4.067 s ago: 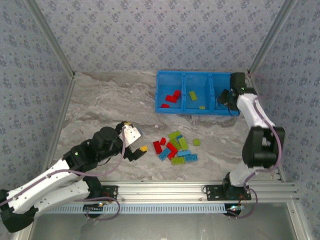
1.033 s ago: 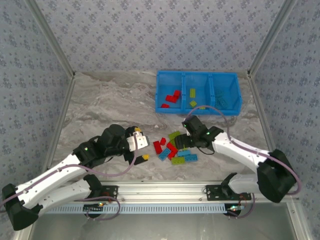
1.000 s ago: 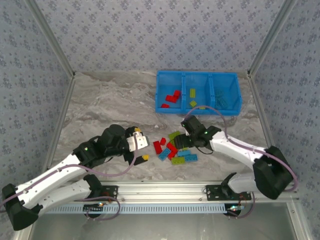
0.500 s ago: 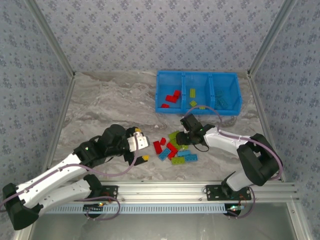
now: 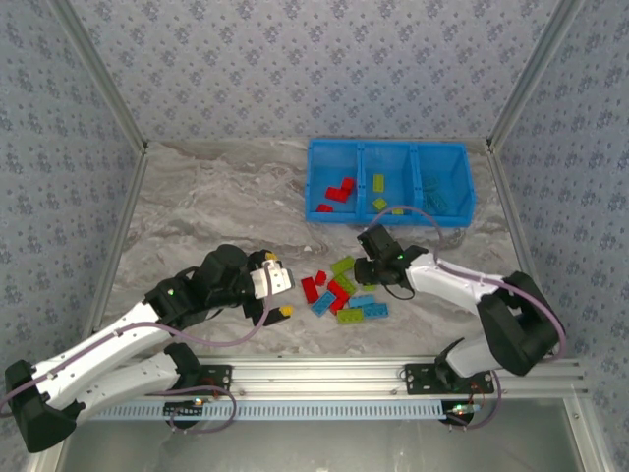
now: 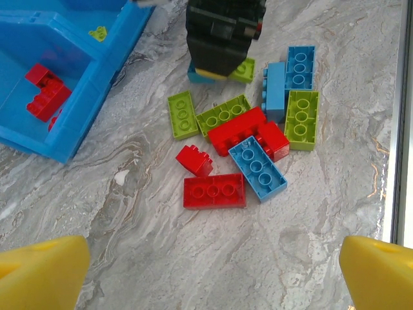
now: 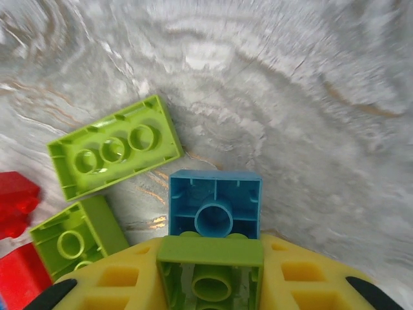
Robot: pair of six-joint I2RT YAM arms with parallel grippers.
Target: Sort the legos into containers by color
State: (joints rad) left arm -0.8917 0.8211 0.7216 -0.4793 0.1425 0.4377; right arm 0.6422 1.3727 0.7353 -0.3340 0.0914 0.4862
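Loose legos (image 5: 342,292) in red, lime green and light blue lie in a pile at the table's middle. My right gripper (image 5: 369,267) is down at the pile's far right edge. Its yellow fingers (image 7: 110,279) are shut on a small lime green brick (image 7: 210,253), which has a light blue brick (image 7: 215,201) stuck to its studs. My left gripper (image 6: 210,278) hovers open to the left of the pile, nothing between its yellow fingertips (image 6: 40,274). The containers are three compartments of a blue bin (image 5: 313,184) at the back, holding red, green and blue bricks from left to right.
A red flat brick (image 6: 214,191) and a blue one (image 6: 257,168) are the pile's nearest pieces to my left gripper. The bin's corner (image 6: 61,139) stands behind the pile. A metal rail (image 5: 393,369) runs along the near edge.
My right gripper has closed on the green brick at the pile's edge, and its elbow has swung. The left arm has dropped a little and turned.
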